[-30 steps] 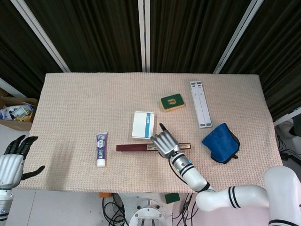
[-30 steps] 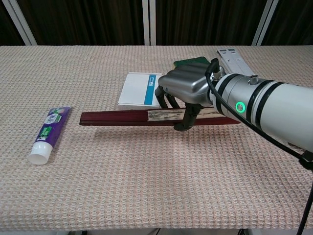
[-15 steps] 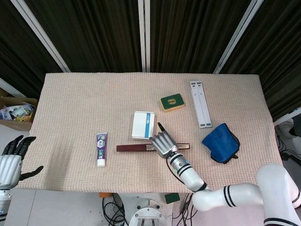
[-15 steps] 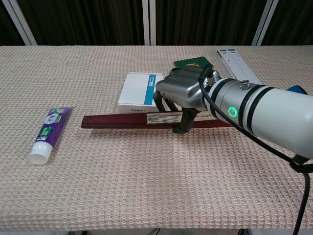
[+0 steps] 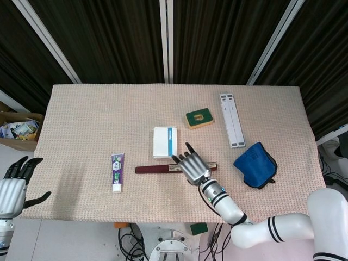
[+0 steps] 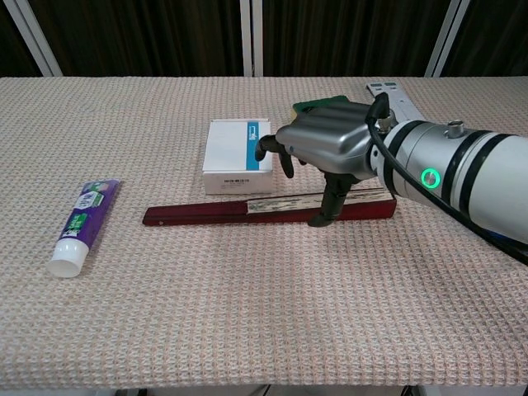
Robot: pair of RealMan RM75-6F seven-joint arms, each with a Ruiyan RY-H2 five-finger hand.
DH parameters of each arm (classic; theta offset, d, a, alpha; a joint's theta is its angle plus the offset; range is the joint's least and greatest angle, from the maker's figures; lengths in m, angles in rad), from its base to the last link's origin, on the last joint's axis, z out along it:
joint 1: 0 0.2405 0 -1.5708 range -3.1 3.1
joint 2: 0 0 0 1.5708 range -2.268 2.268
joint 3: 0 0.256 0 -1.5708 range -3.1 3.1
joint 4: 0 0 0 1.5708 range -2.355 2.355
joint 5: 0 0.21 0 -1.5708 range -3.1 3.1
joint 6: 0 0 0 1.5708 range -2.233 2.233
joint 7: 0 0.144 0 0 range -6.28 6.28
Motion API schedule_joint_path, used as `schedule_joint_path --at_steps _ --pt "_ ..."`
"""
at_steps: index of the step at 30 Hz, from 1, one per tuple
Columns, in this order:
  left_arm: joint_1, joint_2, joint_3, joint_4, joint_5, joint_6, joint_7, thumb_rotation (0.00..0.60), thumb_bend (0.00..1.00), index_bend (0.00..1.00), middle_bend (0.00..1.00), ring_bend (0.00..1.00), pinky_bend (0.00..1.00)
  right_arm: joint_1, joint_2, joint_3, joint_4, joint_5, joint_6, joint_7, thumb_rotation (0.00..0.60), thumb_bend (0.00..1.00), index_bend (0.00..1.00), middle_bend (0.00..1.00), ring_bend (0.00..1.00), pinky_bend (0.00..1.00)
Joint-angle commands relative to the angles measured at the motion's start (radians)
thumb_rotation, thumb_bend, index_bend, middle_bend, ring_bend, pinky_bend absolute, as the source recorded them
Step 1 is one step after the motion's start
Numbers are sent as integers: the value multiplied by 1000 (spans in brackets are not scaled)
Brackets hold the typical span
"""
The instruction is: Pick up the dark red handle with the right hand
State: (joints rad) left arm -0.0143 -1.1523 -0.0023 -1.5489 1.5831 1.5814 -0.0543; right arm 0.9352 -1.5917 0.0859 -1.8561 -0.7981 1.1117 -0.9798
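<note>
The dark red handle is a long thin bar with a pale strip in its middle, lying flat across the table's centre. My right hand hovers over its right half. The fingers are stretched out above the bar toward the white box, and the thumb tip points down against the bar's near side. Nothing is gripped. From the head view the right hand covers part of the bar. My left hand hangs off the table's lower left with fingers apart, holding nothing.
A white box with a blue stripe sits just behind the handle. A purple toothpaste tube lies to the left. A green sponge, a white rail and a blue pouch lie to the right.
The right hand's fingers have uncurled from behind the handle and lifted. The handle came down and lies on the table. The white box turned square.
</note>
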Motion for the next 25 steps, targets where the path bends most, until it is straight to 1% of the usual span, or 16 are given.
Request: schedule_joint_path --at_steps 1,4,6,7,8,9,10,11,13,14,16,19,22,25 --pt "1 1 0 -1 0 1 1 581 53 158 177 88 161 -55 99 -30 -113 -113 55 76 600 176 191 358 271 1" --pt "1 3 -1 -2 -2 1 2 577 53 158 177 88 161 -119 199 -67 -199 -251 119 153 600 176 203 375 271 11" --pt "1 4 -2 -4 -1 3 2 576 52 158 177 88 161 -186 279 -109 -239 -385 188 230 600 171 210 373 268 12" --pt "1 4 -2 -5 0 5 3 577 53 158 177 88 161 -230 324 -140 -245 -464 235 281 600 163 209 351 249 12" --pt "2 4 -3 -6 1 7 4 577 53 158 177 88 161 -264 357 -164 -242 -522 269 322 600 158 198 322 224 12" --pt "2 5 -3 -7 2 9 6 578 52 159 177 88 161 -298 389 -190 -232 -574 303 365 600 150 160 259 166 8" --pt "2 6 -3 -8 2 10 8 579 53 158 177 88 161 -344 430 -223 -210 -632 350 420 600 143 100 181 95 5" --pt "2 6 -3 -10 2 11 10 578 53 158 177 88 161 -380 456 -245 -190 -664 387 456 600 136 35 91 33 0" --pt "3 9 -4 -15 3 13 16 579 53 158 177 88 161 -463 506 -291 -143 -691 458 504 600 128 0 20 0 0" --pt "3 9 -4 -17 4 15 19 578 53 158 177 88 161 -497 521 -308 -128 -684 480 516 600 126 0 1 0 0" --pt "3 10 -5 -24 7 18 25 579 53 158 177 88 161 -573 535 -334 -88 -656 520 544 600 125 0 0 0 0" --pt "2 9 -4 -32 12 16 36 579 53 158 177 88 161 -660 525 -353 0 -625 546 623 600 127 0 0 0 0" --pt "-1 9 -3 -40 12 10 50 579 53 158 177 88 161 -721 509 -360 99 -607 541 696 600 131 0 0 0 0" --pt "-2 11 -1 -47 17 11 59 579 53 158 178 88 161 -751 502 -360 162 -634 539 738 600 149 0 0 0 0"
